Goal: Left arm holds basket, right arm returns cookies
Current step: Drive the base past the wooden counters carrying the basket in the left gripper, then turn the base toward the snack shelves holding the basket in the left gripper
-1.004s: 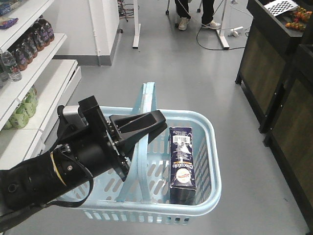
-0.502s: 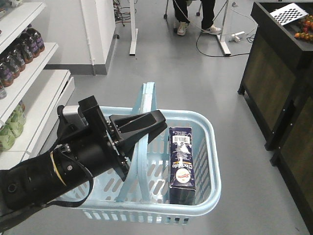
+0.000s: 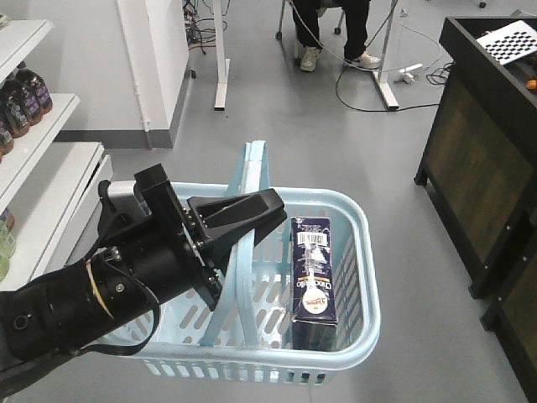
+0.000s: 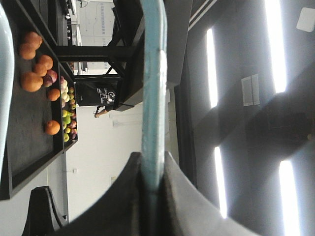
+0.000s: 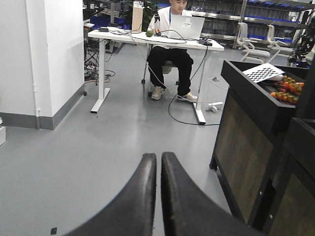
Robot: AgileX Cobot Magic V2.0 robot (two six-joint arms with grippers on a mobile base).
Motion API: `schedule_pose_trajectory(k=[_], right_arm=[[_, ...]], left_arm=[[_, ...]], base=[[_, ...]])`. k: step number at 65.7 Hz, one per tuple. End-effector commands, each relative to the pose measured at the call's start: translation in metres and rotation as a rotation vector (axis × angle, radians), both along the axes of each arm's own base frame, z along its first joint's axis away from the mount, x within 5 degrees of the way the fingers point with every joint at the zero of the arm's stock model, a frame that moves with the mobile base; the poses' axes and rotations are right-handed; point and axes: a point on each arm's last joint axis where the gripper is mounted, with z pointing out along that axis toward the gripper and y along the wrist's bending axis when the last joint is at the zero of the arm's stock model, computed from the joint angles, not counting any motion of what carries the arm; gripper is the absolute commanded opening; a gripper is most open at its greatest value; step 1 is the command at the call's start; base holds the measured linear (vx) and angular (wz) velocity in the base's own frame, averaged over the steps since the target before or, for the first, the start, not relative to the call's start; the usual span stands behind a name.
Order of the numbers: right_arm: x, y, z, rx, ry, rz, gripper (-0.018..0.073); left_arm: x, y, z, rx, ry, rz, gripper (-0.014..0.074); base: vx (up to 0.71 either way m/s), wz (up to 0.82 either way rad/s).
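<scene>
In a grey-floored shop aisle, the left arm (image 3: 101, 290) holds the basket (image 3: 369, 285), with the left gripper (image 3: 273, 206) clamped on a pale blue hoop handle (image 4: 151, 73). The wrist view shows both fingers (image 4: 182, 196) pressed against that handle. The cookies (image 3: 314, 273) stand upright inside the basket, in its right half, close to the right wall. The right gripper (image 5: 158, 158) points out over the floor, its jaws closed together and holding nothing. Shelves (image 3: 50, 143) of bottles (image 3: 21, 96) line the left and a dark cabinet (image 3: 478, 159) the right. A person (image 5: 170, 44) sits at a far desk (image 5: 147, 38).
</scene>
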Motion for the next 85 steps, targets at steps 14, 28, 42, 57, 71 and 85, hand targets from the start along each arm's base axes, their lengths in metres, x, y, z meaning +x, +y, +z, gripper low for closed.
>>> schedule_pose_trajectory(k=[14, 28, 42, 57, 71, 85], right_arm=[[0.0001, 0.0002, 0.0016, -0.011, -0.070, 0.002, -0.0003], [0.0001, 0.0002, 0.0016, -0.011, -0.070, 0.002, -0.0003], [0.0001, 0.0002, 0.0016, -0.011, -0.070, 0.002, -0.0003], [0.0001, 0.0002, 0.0016, -0.011, -0.070, 0.002, -0.0003], [0.0001, 0.0002, 0.0016, -0.011, -0.070, 0.002, -0.0003], [0.0001, 0.0002, 0.0016, -0.011, -0.070, 0.002, -0.0003]], left_arm=[[-0.0063, 0.0028, 0.0296, -0.152, -0.101, -0.021, -0.0003], [-0.0063, 0.0028, 0.0296, -0.152, -0.101, -0.021, -0.0003], [-0.0063, 0.0028, 0.0296, -0.152, -0.101, -0.021, -0.0003], [-0.0063, 0.0028, 0.0296, -0.152, -0.101, -0.021, -0.0003], [-0.0063, 0.0028, 0.0296, -0.152, -0.101, -0.021, -0.0003], [-0.0063, 0.0028, 0.0296, -0.152, -0.101, -0.021, -0.0003]], base=[[0.41, 0.05], [0.41, 0.10], [0.40, 0.11], [0.38, 0.10], [0.36, 0.09], [0.34, 0.09]])
